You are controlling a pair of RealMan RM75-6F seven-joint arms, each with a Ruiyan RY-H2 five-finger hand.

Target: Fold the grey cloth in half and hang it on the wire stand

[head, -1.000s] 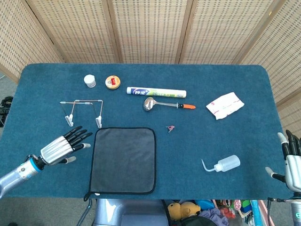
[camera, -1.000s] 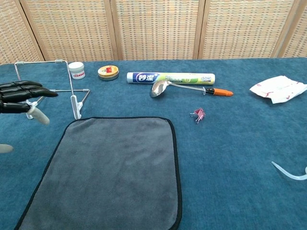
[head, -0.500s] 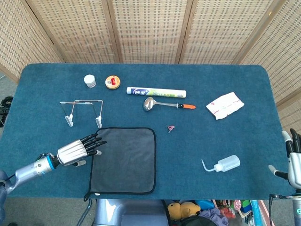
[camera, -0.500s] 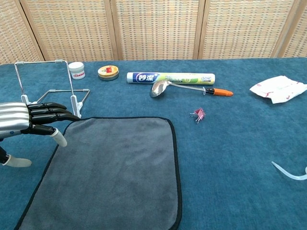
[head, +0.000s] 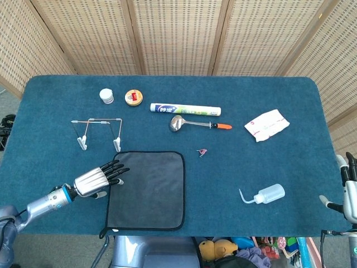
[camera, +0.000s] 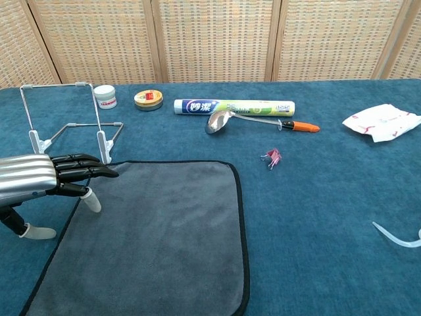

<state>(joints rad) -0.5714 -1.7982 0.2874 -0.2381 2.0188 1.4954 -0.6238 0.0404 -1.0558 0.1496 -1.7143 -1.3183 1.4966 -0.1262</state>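
Left hand [head: 97, 178] open, fingers over grey cloth [head: 148, 190], long axis left-to-right.

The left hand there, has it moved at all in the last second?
Yes. The left hand has moved down to the table, and its fingertips now sit at the left border of the grey cloth.

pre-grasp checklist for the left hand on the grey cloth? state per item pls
1. Grey cloth lies flat, unfolded: ok.
2. Left hand at the cloth's left edge, fingers apart, holding nothing: ok.
3. Fingers touching the cloth: cannot tell.
4. Wire stand upright beyond the cloth, nothing hanging on it: ok.
5. Right hand at the table's right edge, far from the cloth: not ok for a two-handed fold.
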